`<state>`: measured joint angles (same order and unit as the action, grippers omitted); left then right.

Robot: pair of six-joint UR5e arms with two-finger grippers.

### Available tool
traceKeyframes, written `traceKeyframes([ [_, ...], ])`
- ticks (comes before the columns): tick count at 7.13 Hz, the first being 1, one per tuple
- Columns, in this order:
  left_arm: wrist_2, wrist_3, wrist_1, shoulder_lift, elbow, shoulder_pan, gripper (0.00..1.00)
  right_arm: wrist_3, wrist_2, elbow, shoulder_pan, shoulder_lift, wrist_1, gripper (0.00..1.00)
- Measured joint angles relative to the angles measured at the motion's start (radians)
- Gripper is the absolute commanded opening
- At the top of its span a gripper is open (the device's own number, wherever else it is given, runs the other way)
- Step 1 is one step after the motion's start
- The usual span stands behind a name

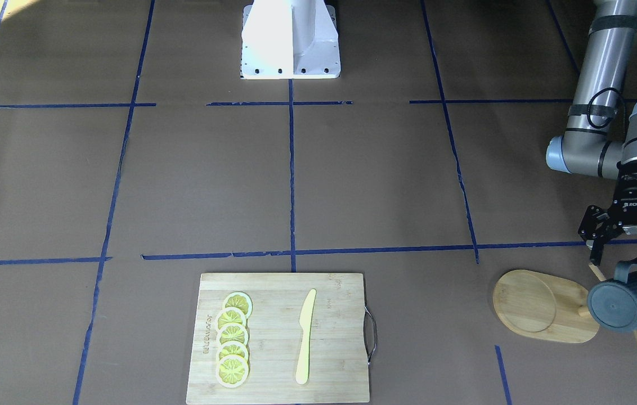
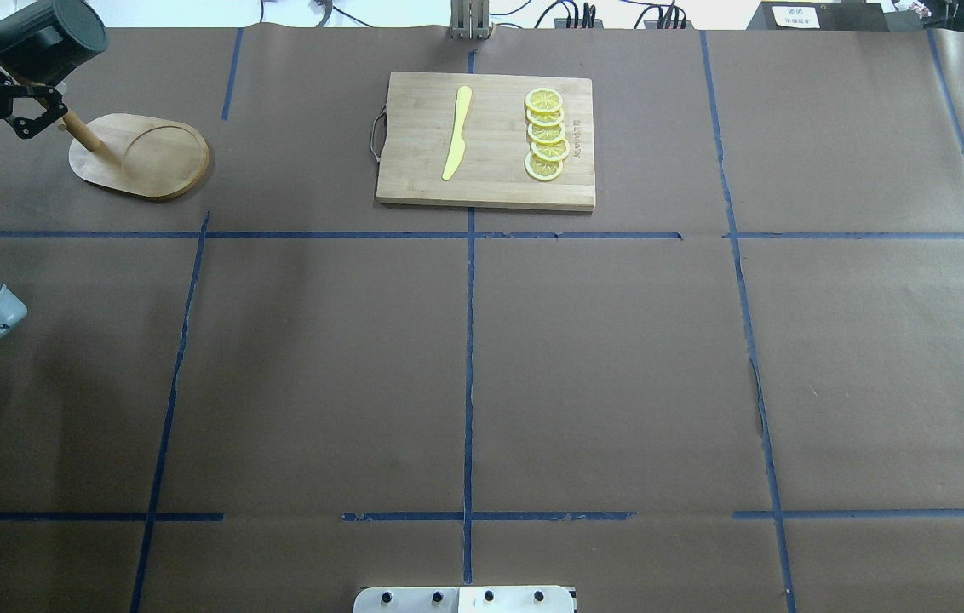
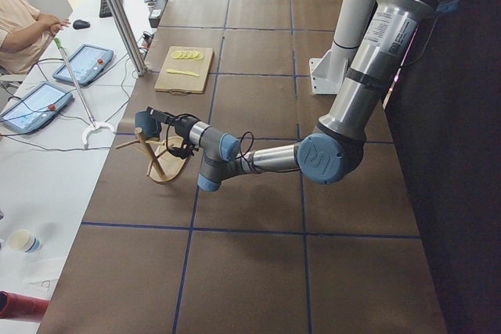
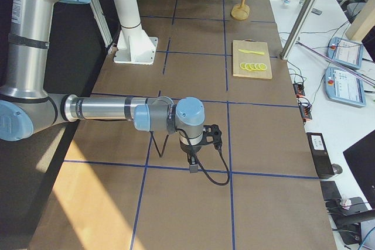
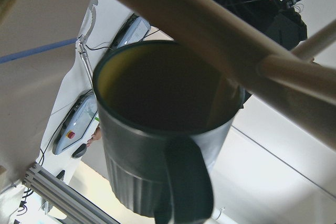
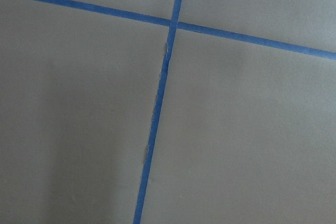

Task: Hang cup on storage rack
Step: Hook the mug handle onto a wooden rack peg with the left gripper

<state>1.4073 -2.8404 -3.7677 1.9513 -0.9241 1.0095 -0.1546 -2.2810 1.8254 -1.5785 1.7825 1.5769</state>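
Note:
The dark blue-grey ribbed cup point(image 1: 631, 304) hangs tilted on a thin peg of the bamboo storage rack, whose oval base point(image 1: 543, 306) lies at the table's edge on my left side. In the overhead view the cup point(image 2: 48, 38) sits above the rack's post point(image 2: 82, 134). My left gripper point(image 1: 633, 257) is open, its fingers spread on either side of the cup's handle point(image 1: 629, 270) without clamping it. The left wrist view shows the cup's handle point(image 5: 184, 182), its dark mouth and the rack's pegs point(image 5: 220, 30) close up. My right gripper point(image 4: 196, 144) hovers low over the table; it is open.
A rectangular bamboo cutting board point(image 1: 279, 371) with a metal handle holds a yellow knife point(image 1: 306, 337) and several lemon slices point(image 1: 233, 337) at the table's far middle. The robot's white base point(image 1: 290, 39) stands at the near middle. Operators' tablets point(image 3: 39, 103) lie beyond the table edge.

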Motion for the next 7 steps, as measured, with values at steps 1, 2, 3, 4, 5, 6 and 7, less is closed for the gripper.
traceKeyframes([
  [1, 0.001, 0.001, -0.034, -0.017, -0.01, 0.001, 1.0, 0.001, 0.0, 0.0, 0.0, 0.0, 0.0, 1.0],
  [2, 0.004, 0.011, -0.063, -0.048, -0.047, 0.001, 1.0, 0.001, 0.0, 0.0, 0.0, 0.0, 0.0, 1.0],
  [3, 0.035, 0.05, -0.076, -0.088, -0.109, 0.002, 1.0, 0.002, 0.0, 0.0, 0.0, 0.0, 0.0, 1.0],
  [4, 0.112, 0.126, -0.077, -0.13, -0.18, 0.004, 1.0, 0.003, -0.001, -0.001, 0.0, 0.0, 0.0, 1.0],
  [5, 0.198, 0.223, -0.074, -0.168, -0.245, 0.011, 1.0, 0.003, -0.001, -0.001, 0.0, 0.0, 0.0, 1.0],
  [6, 0.288, 0.354, -0.07, -0.202, -0.292, 0.026, 1.0, 0.003, -0.002, -0.001, 0.0, 0.0, 0.0, 1.0],
  [7, 0.39, 0.525, -0.051, -0.229, -0.323, 0.05, 1.0, 0.003, -0.002, -0.002, 0.0, 0.0, 0.0, 1.0],
])
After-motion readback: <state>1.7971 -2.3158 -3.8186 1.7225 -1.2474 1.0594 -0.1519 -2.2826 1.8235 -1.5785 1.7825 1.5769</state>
